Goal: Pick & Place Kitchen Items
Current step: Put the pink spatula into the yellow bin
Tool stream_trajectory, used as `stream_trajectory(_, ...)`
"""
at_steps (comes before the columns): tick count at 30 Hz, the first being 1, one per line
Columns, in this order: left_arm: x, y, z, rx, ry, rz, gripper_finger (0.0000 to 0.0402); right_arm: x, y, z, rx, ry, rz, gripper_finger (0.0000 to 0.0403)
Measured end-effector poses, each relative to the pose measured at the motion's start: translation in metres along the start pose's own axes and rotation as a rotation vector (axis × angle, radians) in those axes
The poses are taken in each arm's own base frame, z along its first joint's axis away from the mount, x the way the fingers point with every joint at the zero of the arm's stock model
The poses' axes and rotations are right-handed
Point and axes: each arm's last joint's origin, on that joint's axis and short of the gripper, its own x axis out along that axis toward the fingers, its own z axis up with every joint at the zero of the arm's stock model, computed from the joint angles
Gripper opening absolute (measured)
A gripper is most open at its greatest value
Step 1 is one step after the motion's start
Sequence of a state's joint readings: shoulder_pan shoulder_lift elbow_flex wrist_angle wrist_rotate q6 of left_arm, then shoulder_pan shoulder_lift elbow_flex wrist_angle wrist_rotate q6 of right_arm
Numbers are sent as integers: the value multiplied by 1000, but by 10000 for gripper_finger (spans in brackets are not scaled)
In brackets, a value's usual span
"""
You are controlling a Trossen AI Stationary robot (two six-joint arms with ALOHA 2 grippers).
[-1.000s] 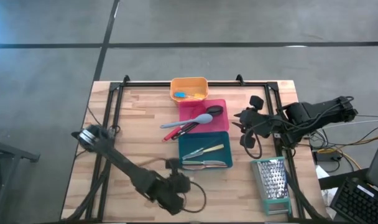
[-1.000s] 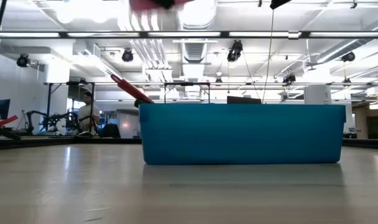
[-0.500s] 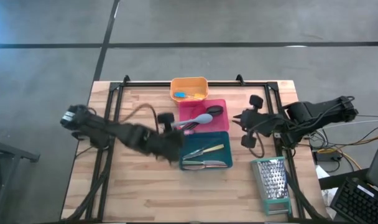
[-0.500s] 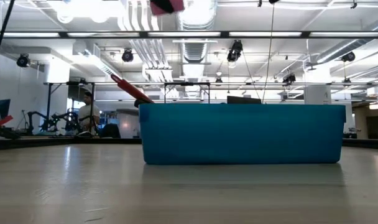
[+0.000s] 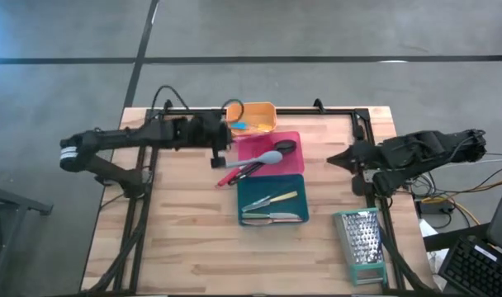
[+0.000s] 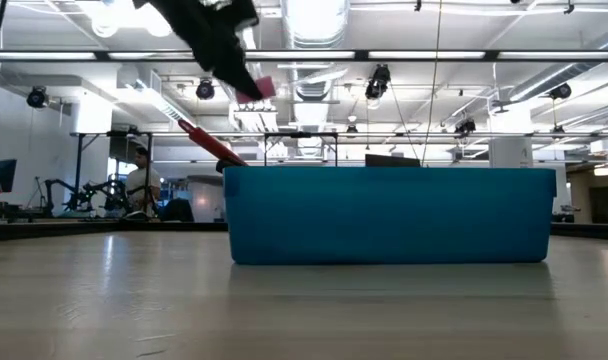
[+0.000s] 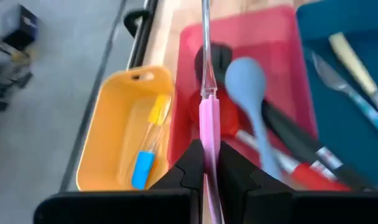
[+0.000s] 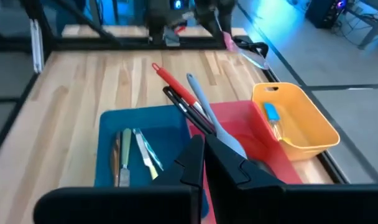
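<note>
Left gripper (image 5: 220, 139) now swung from near table edge up to far side, at 9 o'clock of orange tray (image 5: 251, 118), clenched on pink-handled utensil (image 7: 209, 127) jutting straight out between fingers, above pink tray (image 5: 291, 157). Grey spoon (image 5: 263, 158), black spoons (image 5: 282, 148), red spatula (image 5: 232, 176) lie in pink tray. Right gripper (image 5: 342, 157) now retracted at 3 o'clock table edge, fingers pressed together, empty.

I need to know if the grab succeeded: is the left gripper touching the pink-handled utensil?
Touching. In the left wrist view, the left gripper's fingers are closed against both sides of the pink-handled utensil, no gap showing, above the pink tray.
</note>
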State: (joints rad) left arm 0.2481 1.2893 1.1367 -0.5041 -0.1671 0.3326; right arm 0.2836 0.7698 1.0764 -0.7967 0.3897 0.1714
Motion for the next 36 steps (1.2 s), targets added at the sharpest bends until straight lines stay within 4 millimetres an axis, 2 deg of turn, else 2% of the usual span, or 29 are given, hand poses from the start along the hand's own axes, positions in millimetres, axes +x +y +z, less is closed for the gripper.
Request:
stream_trajectory(5,11,40,-15,-7,3,-48,23,-13,-9,-20,88,-96,17,8)
stream_trajectory(10,29,73,-26,0,34,-48,23,-18,-14,-37,60,-144,23,8)
stream_trajectory(17,71,109,-29,37,108,-83,23,-16,-15,-44,-35,-202,-2,8)
stream_trajectory(26,136,136,-36,43,256,-166,23,-13,-14,-45,-48,-194,-13,8)
stream_trajectory(30,156,144,-48,16,308,-185,23,-13,-14,-45,-47,-195,-12,8)
stream_trajectory(36,174,149,-72,-15,374,-212,23,-13,-14,-45,-47,-195,-12,8)
